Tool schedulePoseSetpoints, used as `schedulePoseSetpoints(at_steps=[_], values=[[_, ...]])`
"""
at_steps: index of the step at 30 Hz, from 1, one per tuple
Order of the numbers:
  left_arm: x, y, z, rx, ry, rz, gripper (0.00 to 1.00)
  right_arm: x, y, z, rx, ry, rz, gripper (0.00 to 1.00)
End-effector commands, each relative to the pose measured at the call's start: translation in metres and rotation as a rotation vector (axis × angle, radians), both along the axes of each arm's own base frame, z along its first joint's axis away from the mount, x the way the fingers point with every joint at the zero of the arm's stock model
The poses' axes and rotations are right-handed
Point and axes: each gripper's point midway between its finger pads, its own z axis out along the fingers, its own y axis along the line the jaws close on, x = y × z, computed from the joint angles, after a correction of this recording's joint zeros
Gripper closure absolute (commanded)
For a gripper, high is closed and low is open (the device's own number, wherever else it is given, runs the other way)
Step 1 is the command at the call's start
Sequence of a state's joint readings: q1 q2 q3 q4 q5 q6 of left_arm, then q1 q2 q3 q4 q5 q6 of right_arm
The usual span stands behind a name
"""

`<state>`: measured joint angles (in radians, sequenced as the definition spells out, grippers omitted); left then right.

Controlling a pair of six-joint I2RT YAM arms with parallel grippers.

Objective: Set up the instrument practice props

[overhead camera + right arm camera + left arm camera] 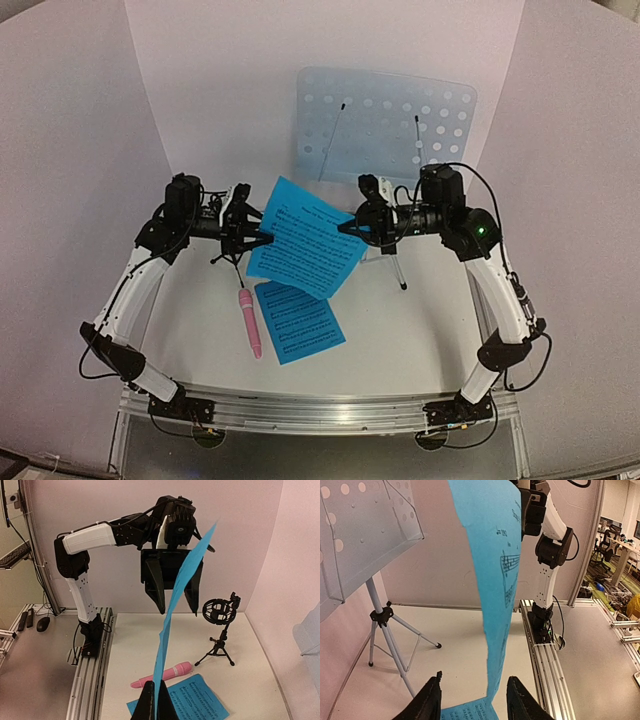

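Holding the raised page in the air between both arms, we have it clear of the table, presumably so it can go onto the music stand beyond the two grippers. Our right gripper is pinched tight on one edge. Our left gripper faces it with fingers spread, the opposite edge passing between them unclamped. Both forearms reach inward, wrists turned toward each other. Below the left gripper lie the second page and pink microphone; the mic holder stands just beside it.

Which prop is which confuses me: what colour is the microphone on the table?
The microphone is pink; right wrist view shows it best.
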<state>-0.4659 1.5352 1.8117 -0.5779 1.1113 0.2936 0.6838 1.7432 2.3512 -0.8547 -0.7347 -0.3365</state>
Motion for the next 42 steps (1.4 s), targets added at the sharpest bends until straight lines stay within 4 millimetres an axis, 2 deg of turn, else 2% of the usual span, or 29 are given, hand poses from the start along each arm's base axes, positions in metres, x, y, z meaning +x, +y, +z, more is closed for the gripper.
schedulePoseSetpoints(at_steps=[1,4,6,9,12,13,14,17,20,22,25,27,31,36,42], values=[[-0.02,-0.001,0.009,0.002,-0.043,-0.062,0.58,0.005,-0.002,0.007,-0.001,-0.072,-0.031,1.0],[-0.024,-0.005,0.005,0.02,-0.057,-0.069,0.66,0.007,-0.002,0.008,0.0,-0.08,-0.033,1.0],[-0.023,-0.008,0.007,0.018,-0.064,-0.06,0.78,0.007,-0.002,0.008,0.0,-0.079,-0.034,1.0],[-0.012,-0.009,0.022,-0.013,-0.082,-0.004,1.0,0.01,-0.004,0.008,-0.004,-0.085,-0.061,1.0],[-0.004,-0.009,0.037,-0.046,-0.1,0.049,1.0,0.018,-0.007,0.013,0.0,-0.105,-0.123,1.0],[-0.001,-0.008,0.043,-0.06,-0.087,0.066,1.0,0.025,-0.008,0.016,0.007,-0.111,-0.159,0.97],[0.001,-0.008,0.048,-0.077,-0.07,0.081,1.0,0.031,-0.009,0.02,0.021,-0.115,-0.196,0.89],[0.014,-0.001,0.07,-0.148,-0.024,0.144,1.0,0.051,-0.008,0.031,0.073,-0.099,-0.29,0.6],[0.029,0.01,0.091,-0.212,-0.01,0.234,1.0,0.069,-0.011,0.045,0.142,-0.051,-0.398,0.41],[0.037,0.019,0.1,-0.234,0.017,0.277,1.0,0.083,-0.019,0.06,0.219,-0.013,-0.496,0.35],[0.05,0.03,0.104,-0.24,0.103,0.345,1.0,0.102,-0.038,0.082,0.361,0.048,-0.66,0.35],[0.057,0.036,0.108,-0.253,0.154,0.394,1.0,0.109,-0.046,0.092,0.439,0.076,-0.712,0.35],[0.061,0.047,0.119,-0.298,0.222,0.448,1.0,0.123,-0.054,0.1,0.525,0.116,-0.786,0.37],[0.068,0.064,0.142,-0.362,0.236,0.505,1.0,0.151,-0.053,0.09,0.554,0.151,-0.885,0.41],[0.081,0.075,0.155,-0.389,0.22,0.551,1.0,0.177,-0.033,0.082,0.609,0.185,-0.878,0.41]])
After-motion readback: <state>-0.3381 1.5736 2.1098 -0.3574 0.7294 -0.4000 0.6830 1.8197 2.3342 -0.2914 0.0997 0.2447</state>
